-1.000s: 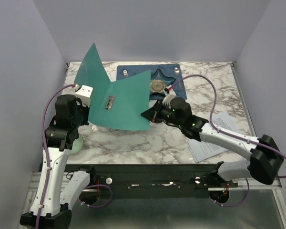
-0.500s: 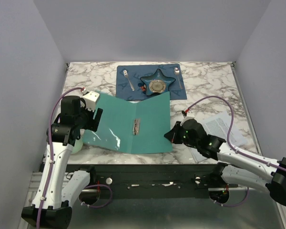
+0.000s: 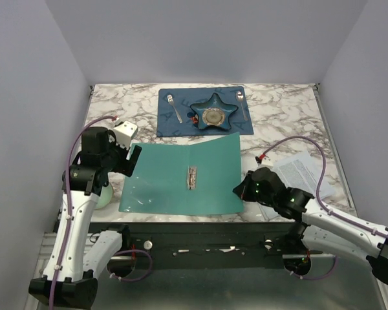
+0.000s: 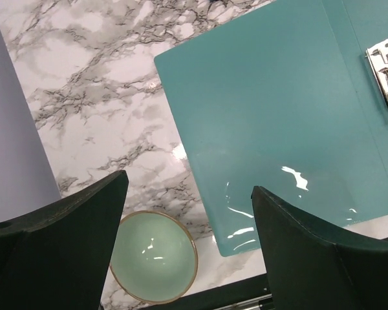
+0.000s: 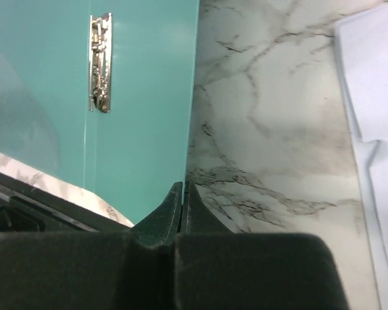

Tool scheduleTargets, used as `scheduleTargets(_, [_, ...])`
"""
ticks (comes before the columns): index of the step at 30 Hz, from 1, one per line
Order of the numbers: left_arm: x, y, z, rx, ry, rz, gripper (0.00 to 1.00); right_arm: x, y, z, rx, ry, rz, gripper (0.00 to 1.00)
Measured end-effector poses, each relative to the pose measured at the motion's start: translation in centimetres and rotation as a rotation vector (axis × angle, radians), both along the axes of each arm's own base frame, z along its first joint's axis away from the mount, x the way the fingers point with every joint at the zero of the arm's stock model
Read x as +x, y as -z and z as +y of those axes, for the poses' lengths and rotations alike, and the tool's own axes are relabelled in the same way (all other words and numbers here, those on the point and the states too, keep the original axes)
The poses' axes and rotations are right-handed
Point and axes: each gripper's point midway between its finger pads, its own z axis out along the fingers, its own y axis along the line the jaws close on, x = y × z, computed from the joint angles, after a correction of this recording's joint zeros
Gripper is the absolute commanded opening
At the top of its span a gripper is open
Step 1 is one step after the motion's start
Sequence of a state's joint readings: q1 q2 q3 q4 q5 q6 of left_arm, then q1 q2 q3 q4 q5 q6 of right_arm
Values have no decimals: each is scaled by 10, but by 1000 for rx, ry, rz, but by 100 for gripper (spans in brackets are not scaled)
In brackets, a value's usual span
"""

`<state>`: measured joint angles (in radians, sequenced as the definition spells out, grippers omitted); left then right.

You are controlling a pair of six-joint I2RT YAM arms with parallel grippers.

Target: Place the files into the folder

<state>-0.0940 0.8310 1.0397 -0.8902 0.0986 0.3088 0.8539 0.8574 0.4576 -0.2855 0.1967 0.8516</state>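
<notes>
The teal folder (image 3: 161, 181) lies open on the marble table, its right cover still held raised, its silver clip (image 3: 192, 177) at the spine. My left gripper (image 3: 134, 161) hovers open over the folder's (image 4: 278, 110) left edge with nothing between its fingers (image 4: 189, 187). My right gripper (image 3: 240, 189) is shut on the right edge of the folder (image 5: 142, 97) near its front corner (image 5: 183, 185). The files (image 3: 304, 175), white printed sheets, lie on the table to the right of the folder; the right wrist view catches their edge (image 5: 375, 129).
A pale green bowl (image 3: 104, 195) sits by the left arm at the table's near edge (image 4: 152, 258). At the back lies a dark blue placemat (image 3: 171, 126) with a star dish (image 3: 212, 114), a fork (image 3: 174, 108) and a spoon (image 3: 242, 102).
The folder went from half raised to lying open with its right cover still partly raised, nearer the front edge. My left gripper opened and let go of the cover. My right gripper drew back to the right with the folder's edge.
</notes>
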Motion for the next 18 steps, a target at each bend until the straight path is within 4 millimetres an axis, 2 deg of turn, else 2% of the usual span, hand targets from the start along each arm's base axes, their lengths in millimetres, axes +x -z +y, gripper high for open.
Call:
scheduleTargets(5, [10,10,-8,2,35,47,93,-5,9,-15,-35,38,12,1])
scheduleTargets(8, [15,10,-12,2,50,48,93,-5,12,-18,-49,43,17,2])
scheduleTargets(9, [16,10,-14,1,56,46,93,-6,14,-18,-57,42,22,7])
scheduleTargets(10, [16,9,-15,0,60,45,93,-6,17,-18,-66,41,27,18])
scheduleTargets(11, [16,9,-16,0,64,44,93,-6,20,-18,-80,40,37,46])
scheduleTargets(13, [16,9,-17,0,69,42,93,-5,29,-18,-120,36,63,59])
scheduleTargets(14, [17,9,-18,0,71,42,94,-5,35,-18,-148,32,82,69])
scheduleTargets(16, [17,9,-18,3,75,39,94,-4,41,-17,-195,21,111,78])
scheduleTargets(17, [17,8,-18,5,77,38,94,-3,43,-17,-212,17,120,86])
scheduleTargets(18, [17,8,-18,6,78,37,94,-2,42,-16,-222,12,125,88])
